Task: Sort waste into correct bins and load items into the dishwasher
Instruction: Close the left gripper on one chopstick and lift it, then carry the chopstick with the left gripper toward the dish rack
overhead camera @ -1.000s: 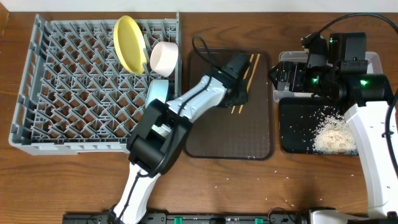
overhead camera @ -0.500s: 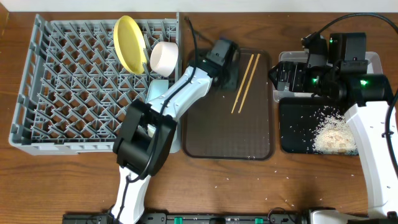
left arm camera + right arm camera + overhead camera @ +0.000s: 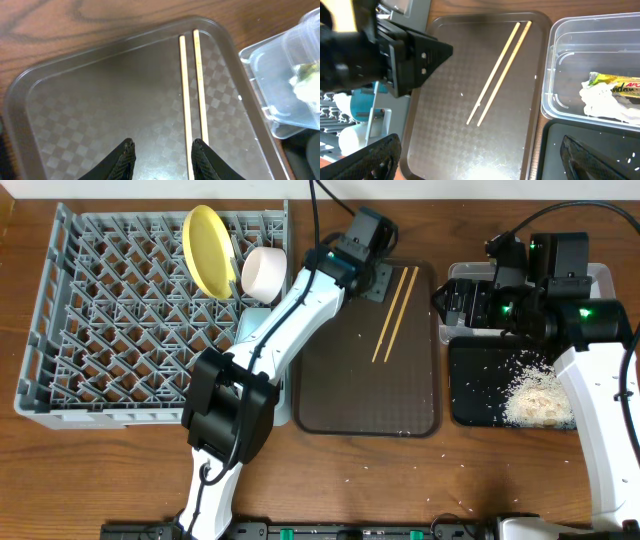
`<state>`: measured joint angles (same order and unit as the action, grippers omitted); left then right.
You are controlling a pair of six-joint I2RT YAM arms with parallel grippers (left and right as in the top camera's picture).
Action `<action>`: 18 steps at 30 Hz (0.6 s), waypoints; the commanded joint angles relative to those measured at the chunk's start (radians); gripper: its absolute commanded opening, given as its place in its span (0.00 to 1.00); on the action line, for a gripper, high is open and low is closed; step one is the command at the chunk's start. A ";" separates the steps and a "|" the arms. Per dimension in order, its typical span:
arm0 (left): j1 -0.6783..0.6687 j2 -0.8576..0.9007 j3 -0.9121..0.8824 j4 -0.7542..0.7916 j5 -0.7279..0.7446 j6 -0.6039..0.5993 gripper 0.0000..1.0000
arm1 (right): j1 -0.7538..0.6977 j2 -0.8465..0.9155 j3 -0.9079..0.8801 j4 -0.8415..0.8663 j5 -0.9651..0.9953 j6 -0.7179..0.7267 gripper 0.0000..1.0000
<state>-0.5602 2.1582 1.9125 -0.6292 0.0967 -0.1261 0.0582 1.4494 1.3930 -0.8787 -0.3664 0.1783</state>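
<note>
Two wooden chopsticks lie side by side on the brown tray. My left gripper hovers over the tray's far end, open and empty, with the chopsticks running just past its right finger. My right gripper stands wide open above the clear bin, which holds the green-and-orange wrapper. Rice crumbs lie heaped in the right part of the black tray bin. In the grey dishwasher rack stand the yellow plate and white bowl; the light blue bowl is partly hidden by my arm.
A few loose crumbs lie on the wooden table in front of the brown tray. The left arm stretches diagonally across the rack's right edge and the tray's left side. The clear bin sits close against the tray's right rim.
The left gripper has drawn back from over the chopsticks toward the tray's far left end, uncovering them. The chopsticks lie on the tray. The right arm has not moved.
</note>
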 commanded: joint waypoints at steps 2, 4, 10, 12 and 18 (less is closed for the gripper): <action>-0.014 0.032 0.045 -0.058 -0.019 0.026 0.39 | 0.007 0.004 0.006 -0.001 -0.007 -0.003 0.99; -0.030 0.045 0.045 -0.074 -0.019 0.044 0.39 | 0.006 0.004 0.006 -0.001 -0.007 -0.003 0.99; -0.089 0.109 0.046 -0.069 -0.025 0.070 0.39 | 0.006 0.004 0.006 -0.001 -0.007 -0.003 0.99; -0.104 0.132 0.046 -0.062 -0.045 0.070 0.39 | 0.006 0.004 0.006 -0.001 -0.007 -0.003 0.99; -0.102 0.193 0.045 -0.035 -0.061 0.070 0.39 | 0.006 0.004 0.006 -0.001 -0.007 -0.003 0.99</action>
<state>-0.6800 2.3276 1.9408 -0.6701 0.0704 -0.0727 0.0582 1.4494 1.3930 -0.8787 -0.3664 0.1783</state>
